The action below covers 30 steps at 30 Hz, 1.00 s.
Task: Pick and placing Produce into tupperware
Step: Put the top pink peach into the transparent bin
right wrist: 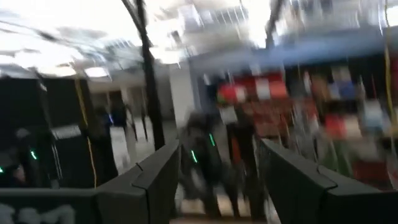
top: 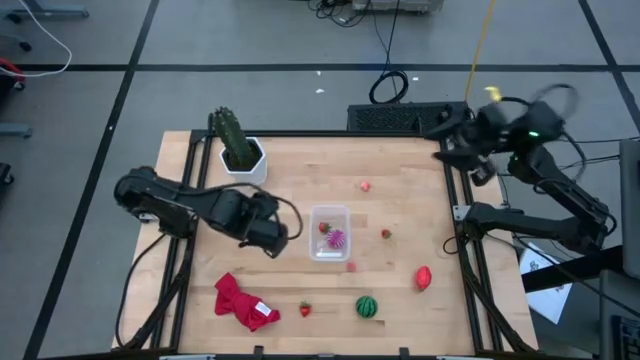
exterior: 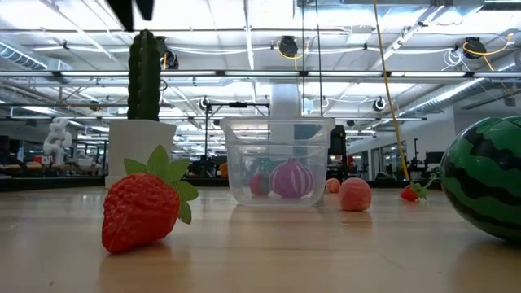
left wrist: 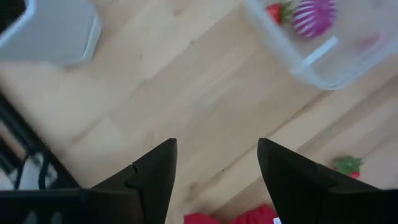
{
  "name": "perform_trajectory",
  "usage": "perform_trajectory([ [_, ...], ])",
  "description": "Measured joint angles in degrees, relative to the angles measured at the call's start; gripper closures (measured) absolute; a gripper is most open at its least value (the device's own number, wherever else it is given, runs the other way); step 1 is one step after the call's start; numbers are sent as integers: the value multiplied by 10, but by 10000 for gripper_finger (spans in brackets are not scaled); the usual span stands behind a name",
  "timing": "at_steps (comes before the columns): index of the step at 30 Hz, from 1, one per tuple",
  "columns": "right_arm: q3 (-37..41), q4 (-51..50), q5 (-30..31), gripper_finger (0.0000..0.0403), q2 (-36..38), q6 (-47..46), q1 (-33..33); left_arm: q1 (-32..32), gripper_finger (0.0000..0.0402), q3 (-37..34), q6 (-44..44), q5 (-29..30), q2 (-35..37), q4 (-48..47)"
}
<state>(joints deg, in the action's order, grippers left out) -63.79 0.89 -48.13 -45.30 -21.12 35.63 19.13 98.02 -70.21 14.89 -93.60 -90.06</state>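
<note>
Left tool spread and empty, just beside tupperware holding purple striped ball. Right tool spread, raised off counter. Recommended: centring over strawberry before closing.

strawberry near; purple ball inside clear tub.
</note>
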Motion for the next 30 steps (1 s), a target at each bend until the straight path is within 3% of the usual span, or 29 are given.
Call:
perform_trajectory([
  [5,2,-227,56,208,-31,126,0,31,172,-42,-81,0,35,0],
  [12,1,-396,136,223,-101,231,-2,34,172,-59,-105,0,34,1],
  [21,2,-524,197,224,-200,249,-17,13,172,-61,-96,4,31,1],
  [30,22,-502,215,224,-238,252,-16,11,172,-61,-110,34,31,1],
])
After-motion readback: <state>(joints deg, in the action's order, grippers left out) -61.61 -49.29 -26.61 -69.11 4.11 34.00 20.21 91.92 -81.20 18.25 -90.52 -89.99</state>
